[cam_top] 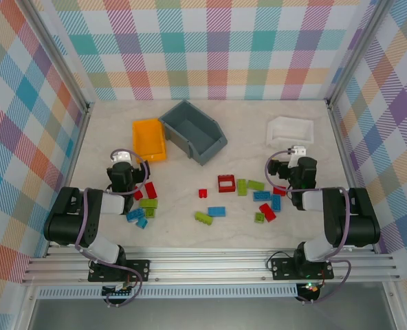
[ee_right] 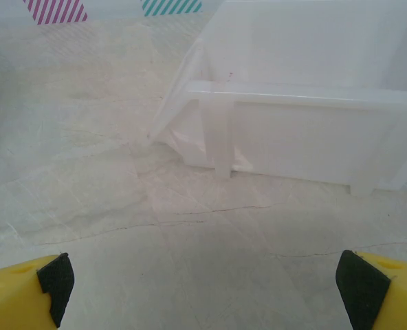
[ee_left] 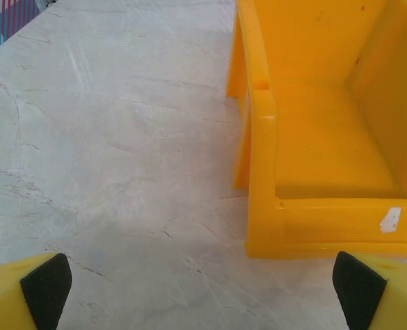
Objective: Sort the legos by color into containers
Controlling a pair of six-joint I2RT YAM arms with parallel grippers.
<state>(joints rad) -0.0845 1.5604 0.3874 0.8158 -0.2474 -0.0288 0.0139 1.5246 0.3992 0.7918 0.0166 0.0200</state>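
**Inventory: sorting cell, largest item first**

1. Plaid walls (cam_top: 217, 48): enclosing the work area on three sides.
2. Table (cam_top: 245, 148): pale and marble-veined, carrying every item below.
3. Left arm (cam_top: 86, 220) and right arm (cam_top: 341, 216): folded low over the near half of the table, each reaching away from its base.
4. Grey-blue bin (cam_top: 210, 148): the largest container, sitting far centre and turned at an angle.
5. Orange-yellow bin (cam_top: 149, 139): standing just beside the grey-blue bin, on its left. In the left wrist view its near wall (ee_left: 265, 172) is rising just ahead of the fingers.
6. White bin (cam_top: 290, 130): standing far right, well apart from the other two. Its front wall (ee_right: 293, 144) is facing the right wrist camera.
7. Left gripper (cam_top: 121, 159) (ee_left: 203, 289): hovering near the orange-yellow bin, jaws spread wide, gripping nothing.
8. Right gripper (cam_top: 296, 152) (ee_right: 203, 285): hovering just short of the white bin, jaws likewise spread wide and carrying nothing.
9. Legos (cam_top: 216, 211): red, blue and lime green, all lying on the table.
   - One small cluster (cam_top: 145, 205) is lying beside the left arm.
   - A wider scatter (cam_top: 262, 196) is stretching from the centre to the right arm.
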